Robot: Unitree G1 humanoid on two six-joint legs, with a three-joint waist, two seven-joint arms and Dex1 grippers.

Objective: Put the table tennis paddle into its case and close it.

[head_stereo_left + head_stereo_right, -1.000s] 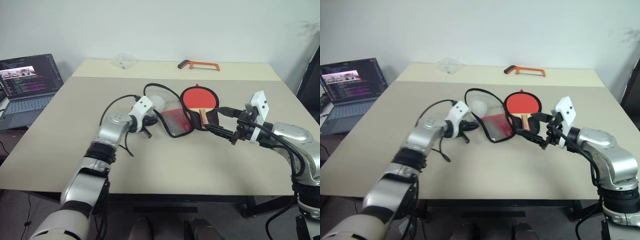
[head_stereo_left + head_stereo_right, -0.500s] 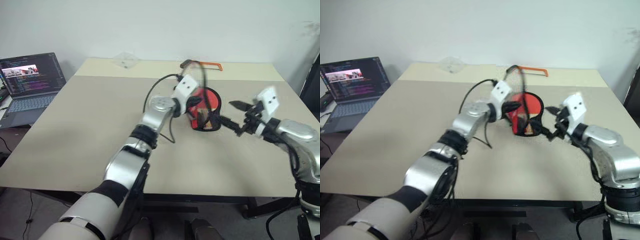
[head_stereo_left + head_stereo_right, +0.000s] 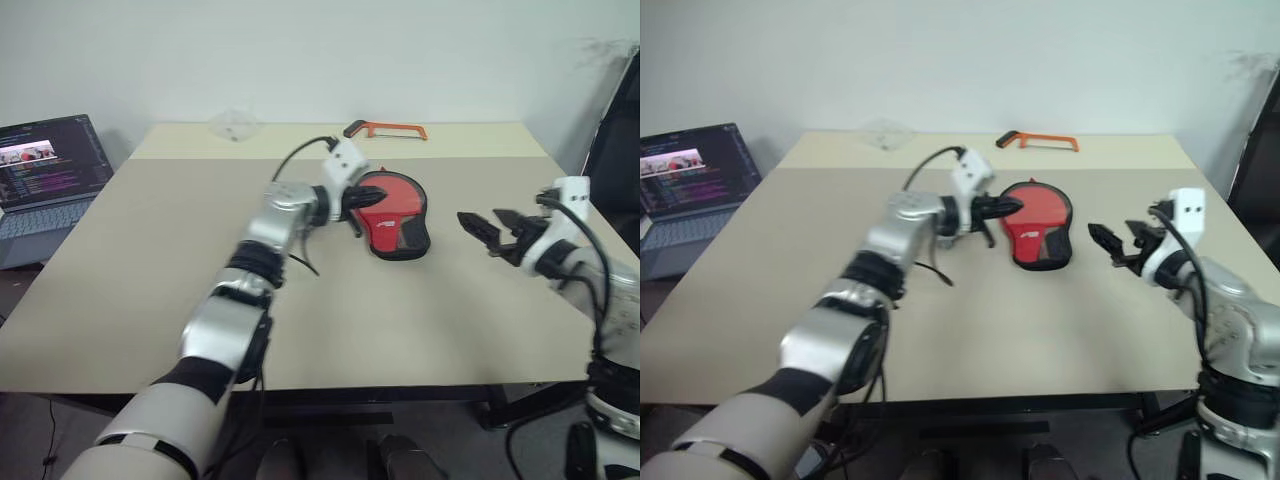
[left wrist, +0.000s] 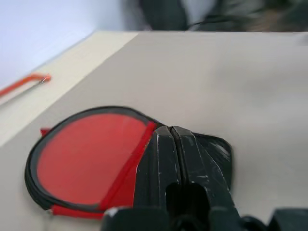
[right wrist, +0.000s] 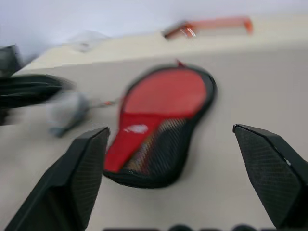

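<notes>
The case [image 3: 1038, 232] lies flat in the middle of the table [image 3: 1040, 330], red side up with the mesh pocket toward the robot, its flap folded over. The paddle is presumably inside (I cannot see it). So the step in hand seems to be the closing: the flap is down, but whether the zip is done up I cannot tell. The next move probably calls for finding the zip pull on the black edge and holding the case steady.

The left gripper [image 3: 1002, 207] reaches in almost level from the left, fingers pressed together on nothing, tips over the case's round end. The right gripper [image 3: 1116, 240] hovers beside the case, apart from it, fingers spread wide.
</notes>
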